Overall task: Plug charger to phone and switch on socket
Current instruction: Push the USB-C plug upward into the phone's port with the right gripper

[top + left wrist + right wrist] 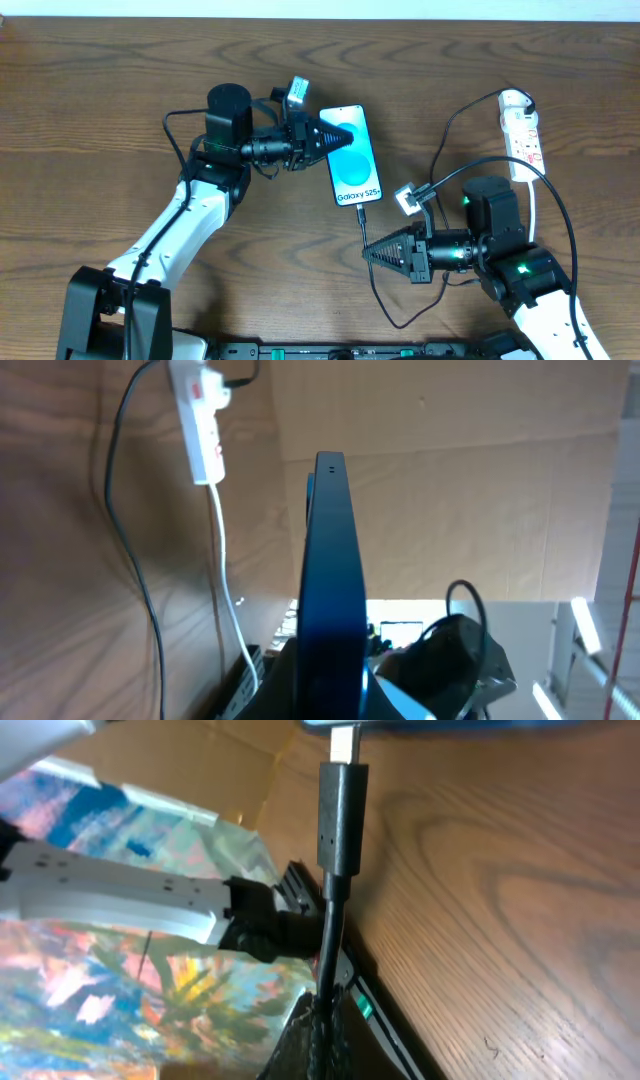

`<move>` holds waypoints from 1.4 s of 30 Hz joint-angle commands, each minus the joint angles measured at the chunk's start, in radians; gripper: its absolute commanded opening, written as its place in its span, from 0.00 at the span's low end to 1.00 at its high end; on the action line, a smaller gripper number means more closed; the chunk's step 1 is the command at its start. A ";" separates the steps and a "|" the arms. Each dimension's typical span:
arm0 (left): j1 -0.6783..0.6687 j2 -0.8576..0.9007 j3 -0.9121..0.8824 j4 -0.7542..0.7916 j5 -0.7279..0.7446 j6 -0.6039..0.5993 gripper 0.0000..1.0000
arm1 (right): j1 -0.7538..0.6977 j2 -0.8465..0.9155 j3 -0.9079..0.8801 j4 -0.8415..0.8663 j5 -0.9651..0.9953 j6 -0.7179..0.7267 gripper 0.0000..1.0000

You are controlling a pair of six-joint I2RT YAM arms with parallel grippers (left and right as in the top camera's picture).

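Note:
The phone (355, 175) is held up above the wooden table, blue-teal screen up, "Galaxy S25" text at its near end. My left gripper (338, 140) is shut on the phone's far left side; the left wrist view shows the phone (335, 560) edge-on between the jaws (335, 700). My right gripper (367, 250) is shut on the charger (363, 220) just behind its plug. In the right wrist view the black plug (340, 815) stands up from my jaws (325, 1040), its metal tip meeting the phone's bottom edge (470, 724). The white socket (522, 130) lies at the far right.
The black cable loops on the table near the front edge (390, 310) and runs back to the socket. A white cord (537, 205) leaves the socket toward the right arm. The left wrist view shows the socket (205, 430) with both cords beside it.

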 commanded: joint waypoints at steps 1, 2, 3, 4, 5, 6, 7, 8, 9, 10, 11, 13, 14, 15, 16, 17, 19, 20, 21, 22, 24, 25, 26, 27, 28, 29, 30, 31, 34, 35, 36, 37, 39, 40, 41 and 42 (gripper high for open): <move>0.006 -0.003 0.006 0.026 0.032 0.033 0.07 | 0.009 0.000 0.002 -0.024 0.037 -0.053 0.01; 0.006 -0.003 0.006 0.026 0.031 0.033 0.07 | 0.009 0.000 0.002 -0.025 0.037 -0.053 0.01; 0.006 -0.003 0.006 0.026 0.031 0.033 0.07 | 0.009 0.000 0.003 -0.025 0.037 -0.053 0.01; 0.006 -0.003 0.006 0.026 0.031 0.033 0.07 | 0.009 0.000 0.003 -0.024 0.037 -0.053 0.01; 0.006 -0.003 0.006 0.026 0.031 0.033 0.07 | 0.009 0.000 0.004 -0.024 0.037 -0.053 0.01; 0.006 -0.003 0.006 0.026 0.031 0.033 0.07 | 0.009 0.000 0.006 -0.024 0.036 -0.053 0.01; 0.006 -0.003 0.006 0.026 0.031 0.033 0.07 | 0.009 0.000 0.008 -0.024 0.036 -0.053 0.01; 0.006 -0.003 0.006 0.026 0.030 0.033 0.07 | 0.009 0.000 0.010 -0.021 0.035 -0.053 0.01; 0.006 -0.003 0.006 0.026 0.029 0.033 0.07 | 0.009 0.000 0.011 -0.017 0.029 -0.053 0.01; 0.006 -0.003 0.006 0.026 0.029 0.032 0.07 | 0.009 0.000 0.011 -0.013 0.028 -0.053 0.01; 0.006 -0.003 0.006 0.026 0.028 0.028 0.07 | 0.009 0.000 0.011 -0.013 0.029 -0.053 0.01; 0.006 -0.003 0.006 0.026 0.022 -0.001 0.07 | 0.009 0.000 0.011 -0.014 0.028 -0.052 0.01; 0.006 -0.003 0.006 0.027 0.021 -0.011 0.07 | 0.009 0.000 0.011 -0.014 0.028 -0.052 0.01; 0.006 -0.003 0.006 0.027 0.021 -0.012 0.07 | 0.009 0.000 0.011 -0.014 0.027 -0.052 0.01; 0.006 -0.003 0.006 0.026 0.022 -0.011 0.07 | 0.009 0.000 0.011 -0.013 0.024 -0.052 0.01; 0.005 -0.003 0.006 0.027 0.022 -0.011 0.07 | 0.009 0.000 0.011 -0.013 0.021 -0.052 0.01; 0.003 -0.003 0.006 0.027 0.021 -0.011 0.07 | 0.009 0.000 0.011 -0.013 0.021 -0.052 0.01; 0.002 -0.003 0.006 0.027 0.022 -0.011 0.08 | 0.009 0.000 0.011 -0.013 0.021 -0.052 0.01; -0.001 -0.003 0.006 0.026 0.021 -0.012 0.07 | 0.009 0.000 0.011 -0.013 0.021 -0.052 0.01; -0.004 -0.003 0.006 0.027 0.021 -0.012 0.07 | 0.009 0.000 0.011 -0.013 0.021 -0.052 0.01; -0.012 -0.003 0.006 0.027 0.018 -0.012 0.07 | 0.009 0.000 0.011 -0.010 0.021 -0.052 0.01; -0.015 -0.003 0.006 0.027 0.018 -0.011 0.07 | 0.009 0.000 0.011 -0.009 0.022 -0.052 0.01; -0.019 -0.003 0.006 0.027 0.019 -0.011 0.08 | 0.009 0.000 0.011 -0.009 0.022 -0.052 0.01; -0.021 -0.003 0.006 0.027 0.019 -0.012 0.07 | 0.009 0.000 0.011 -0.009 0.022 -0.052 0.01; -0.020 -0.003 0.006 0.027 0.019 -0.011 0.07 | 0.009 0.000 0.011 -0.009 0.022 -0.052 0.01; -0.020 -0.003 0.006 0.027 0.019 -0.011 0.08 | 0.009 0.000 0.011 -0.009 0.022 -0.052 0.01; -0.020 -0.003 0.006 0.027 0.019 -0.011 0.07 | 0.009 0.000 0.011 -0.009 0.022 -0.052 0.01; -0.020 -0.003 0.006 0.027 0.019 -0.011 0.07 | 0.009 0.000 0.011 -0.009 0.022 -0.052 0.01; -0.020 -0.003 0.006 0.027 0.019 -0.011 0.07 | 0.009 0.000 0.011 -0.005 0.022 -0.052 0.01; -0.020 -0.003 0.006 0.027 0.020 -0.011 0.07 | 0.009 0.000 0.011 -0.002 0.022 -0.052 0.01; -0.020 -0.003 0.006 0.027 0.024 -0.011 0.08 | 0.009 0.000 0.011 0.003 0.022 -0.052 0.01; -0.020 -0.003 0.006 0.027 0.027 -0.011 0.08 | 0.009 0.000 0.011 0.007 0.022 -0.052 0.01; -0.021 -0.003 0.006 0.027 0.034 -0.011 0.07 | 0.009 0.000 0.011 0.017 0.022 -0.051 0.01; -0.020 -0.003 0.006 0.028 0.036 -0.011 0.07 | 0.009 0.000 0.011 0.024 0.022 -0.049 0.01; -0.021 -0.003 0.006 0.032 0.042 -0.011 0.07 | 0.009 0.000 0.011 0.030 0.022 -0.048 0.01; -0.020 -0.003 0.006 0.042 0.048 -0.011 0.07 | 0.009 0.000 0.011 0.035 0.022 -0.048 0.01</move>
